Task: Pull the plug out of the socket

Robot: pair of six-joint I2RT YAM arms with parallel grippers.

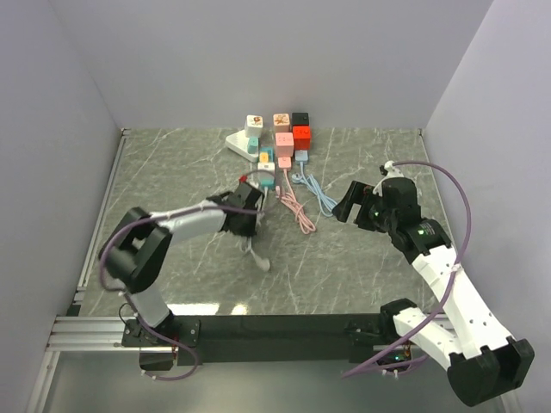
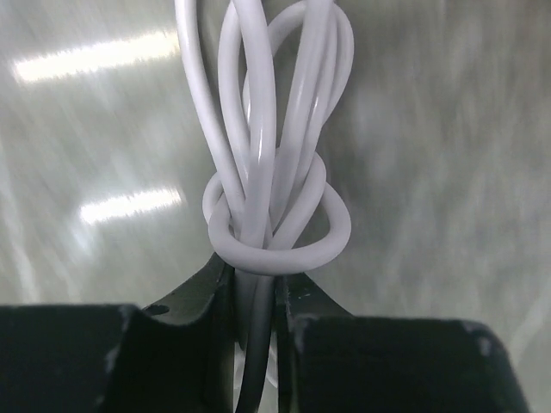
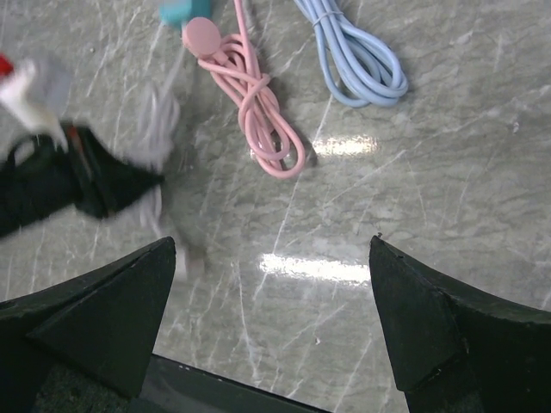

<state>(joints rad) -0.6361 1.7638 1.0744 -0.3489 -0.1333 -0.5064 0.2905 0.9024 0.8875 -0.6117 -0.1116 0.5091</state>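
Jaws, top view: we list left gripper (image 1: pixel 254 211) clamped on white cable (image 1: pixel 256 254), white plug (image 1: pixel 250 179) at its 5 o'clock, apart from socket strip (image 1: pixel 238 142); right gripper (image 1: pixel 351 206) wide. Left wrist: we see knotted cable pinched. Right wrist: fingers (image 3: pixel 95 318) spread, pink cable (image 3: pixel 258 112) at 12 o'clock.

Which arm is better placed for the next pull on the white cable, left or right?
Left. The left hand is clamped on the white cable just below its knot. The right hand is open and holds nothing, off to the right of the pink cable and blue cable.
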